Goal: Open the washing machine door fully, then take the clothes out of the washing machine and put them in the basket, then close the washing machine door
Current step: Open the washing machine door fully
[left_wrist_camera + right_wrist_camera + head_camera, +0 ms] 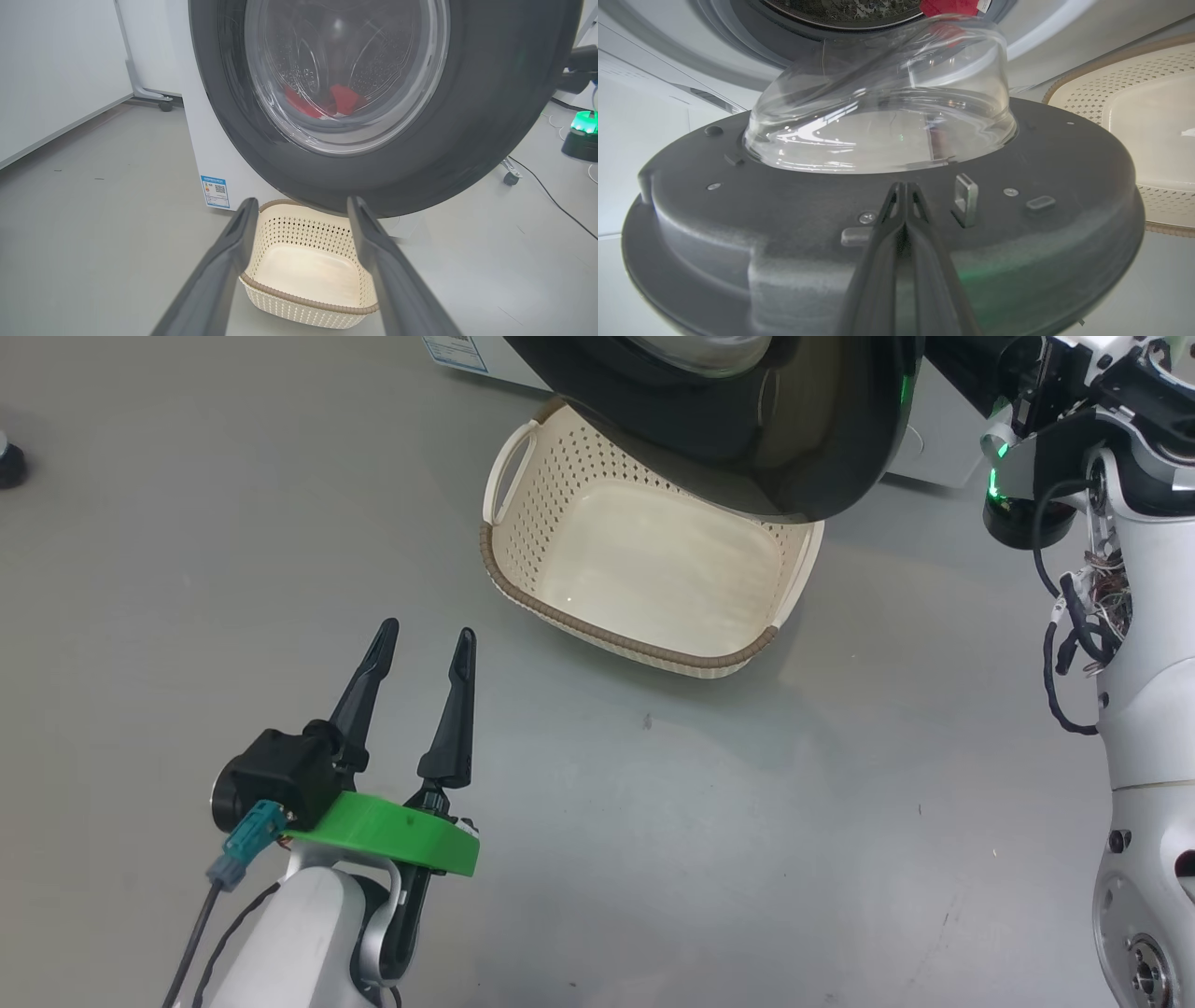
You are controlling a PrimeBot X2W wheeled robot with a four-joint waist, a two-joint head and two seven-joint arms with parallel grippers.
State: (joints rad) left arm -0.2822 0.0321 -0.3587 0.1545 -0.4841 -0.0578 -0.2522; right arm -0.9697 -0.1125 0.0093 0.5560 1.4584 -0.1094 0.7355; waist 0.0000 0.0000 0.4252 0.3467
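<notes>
Left: I am holding the left gripper (428, 628) spread wide, gripping nothing, near the basket (597, 633). Centre: the washing machine door (794, 448) is hanging over the basket, the clothes (341, 100) lying in the drum (303, 70). Right: the right gripper (903, 186), closed on nothing, is pointing at the door's inner face.

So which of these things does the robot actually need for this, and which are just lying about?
For the job: washing machine, washing machine door, red clothes inside the drum, basket, open left gripper, shut right gripper at the door.
Just lying about: castor wheel, black floor cable.
</notes>
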